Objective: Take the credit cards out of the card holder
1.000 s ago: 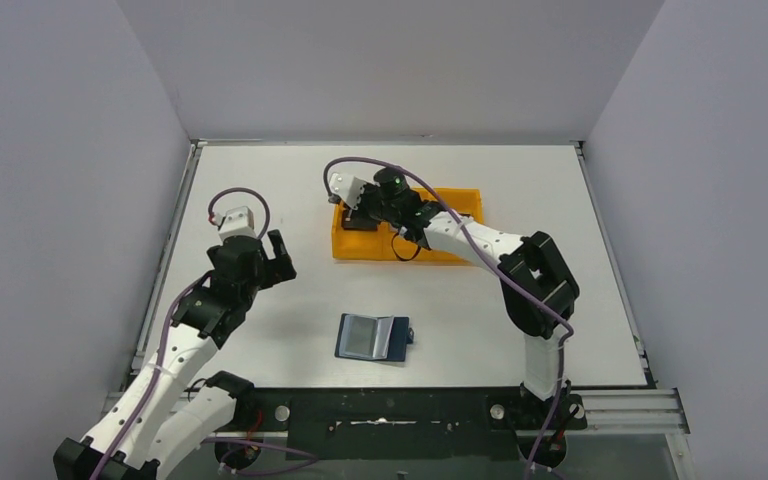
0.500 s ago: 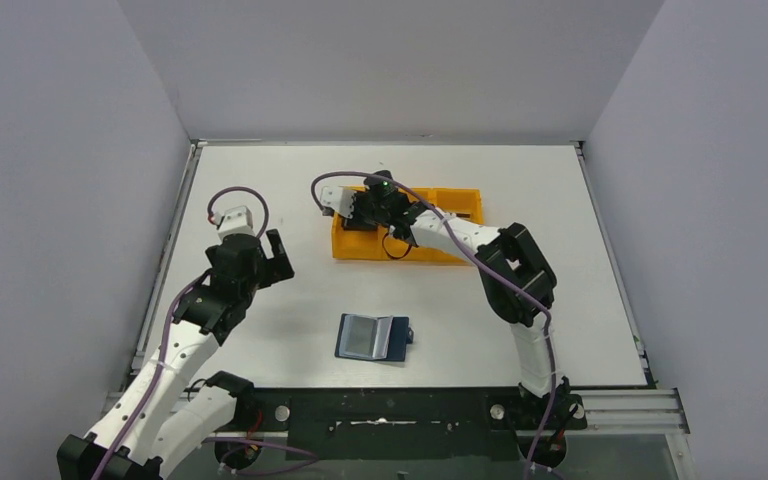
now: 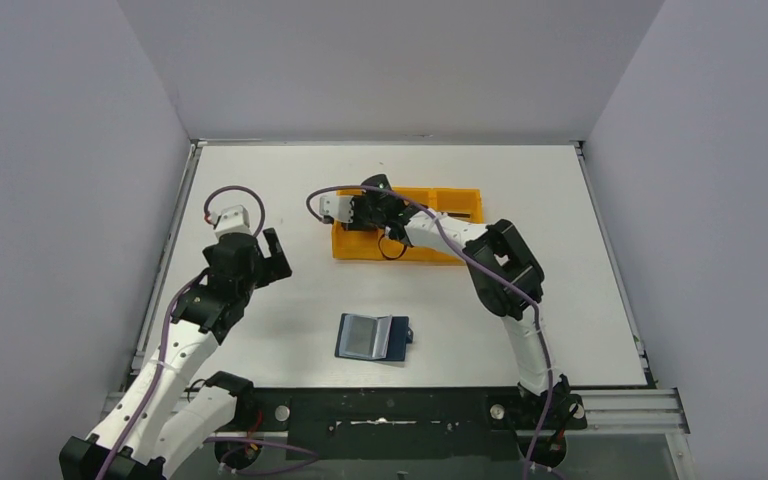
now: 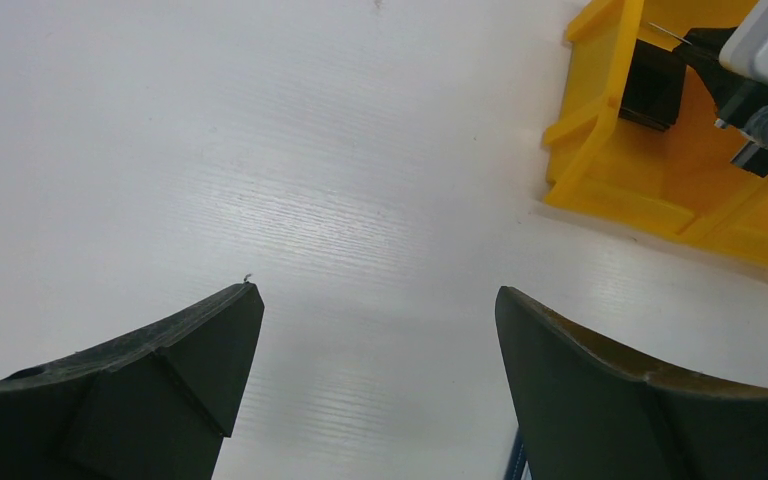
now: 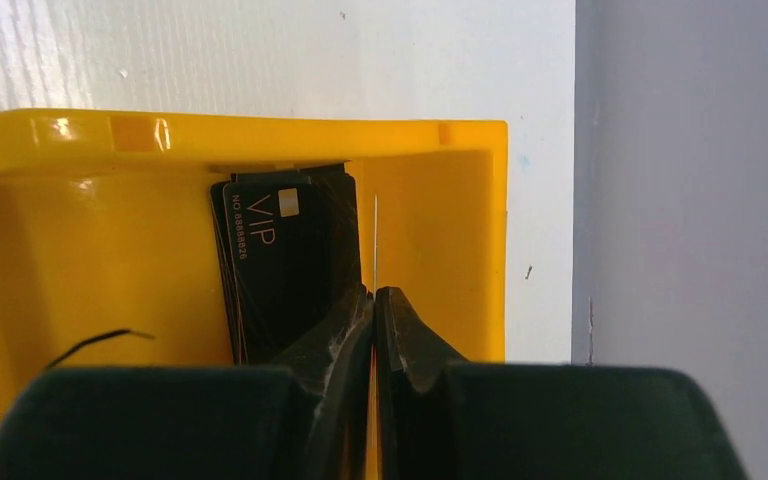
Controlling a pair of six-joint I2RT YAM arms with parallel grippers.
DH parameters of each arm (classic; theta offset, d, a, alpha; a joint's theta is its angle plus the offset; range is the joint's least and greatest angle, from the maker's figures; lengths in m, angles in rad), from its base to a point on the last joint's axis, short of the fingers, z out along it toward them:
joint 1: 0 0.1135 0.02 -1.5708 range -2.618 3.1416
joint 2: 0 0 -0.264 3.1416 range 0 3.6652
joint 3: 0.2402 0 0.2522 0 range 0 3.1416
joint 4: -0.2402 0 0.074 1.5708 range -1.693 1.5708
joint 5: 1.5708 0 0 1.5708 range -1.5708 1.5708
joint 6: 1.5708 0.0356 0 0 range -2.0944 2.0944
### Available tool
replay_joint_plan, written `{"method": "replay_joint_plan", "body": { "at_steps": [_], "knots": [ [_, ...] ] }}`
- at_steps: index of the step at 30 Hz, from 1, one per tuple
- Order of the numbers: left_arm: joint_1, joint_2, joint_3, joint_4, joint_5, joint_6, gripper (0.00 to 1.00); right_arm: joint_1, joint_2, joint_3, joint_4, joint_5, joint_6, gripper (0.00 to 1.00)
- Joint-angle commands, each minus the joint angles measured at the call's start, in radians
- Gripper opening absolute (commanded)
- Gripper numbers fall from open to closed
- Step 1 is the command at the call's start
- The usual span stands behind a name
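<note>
The right gripper is reaching into the left end compartment of the orange plastic three-compartment tray, with its two dark fingers pressing together on a thin, flat credit card, which is showing only as a pale edge-on line rising from the fingertips; its colour is not readable. Just beside that card, a small stack of black cards marked VIP is leaning against the compartment's far wall. The small dark navy folding card holder is lying open and flat on the white table, near the front edge between the two arms and well apart from the tray; its left half is showing lighter blue-grey. The left gripper is hovering over bare table to the left of the tray, its jaws standing wide apart and holding nothing.
</note>
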Motion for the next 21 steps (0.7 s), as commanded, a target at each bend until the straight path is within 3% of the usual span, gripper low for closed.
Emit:
{"method": "replay_joint_plan", "body": {
  "at_steps": [1, 8, 13, 21],
  "knots": [
    [0.014, -0.004, 0.002, 0.056, 0.021, 0.019, 0.89, -0.006, 0.028, 0.054, 0.055, 0.054, -0.074, 0.01],
    [0.017, -0.011, -0.002, 0.057, 0.030, 0.020, 0.89, -0.008, 0.074, 0.088, 0.047, 0.056, -0.112, 0.01],
    [0.018, -0.005, -0.002, 0.059, 0.042, 0.022, 0.89, -0.007, 0.070, 0.083, 0.039, 0.057, -0.108, 0.10],
    [0.019, -0.003, -0.003, 0.060, 0.044, 0.024, 0.89, -0.009, 0.008, 0.046, 0.030, -0.021, -0.045, 0.13]
  ]
}}
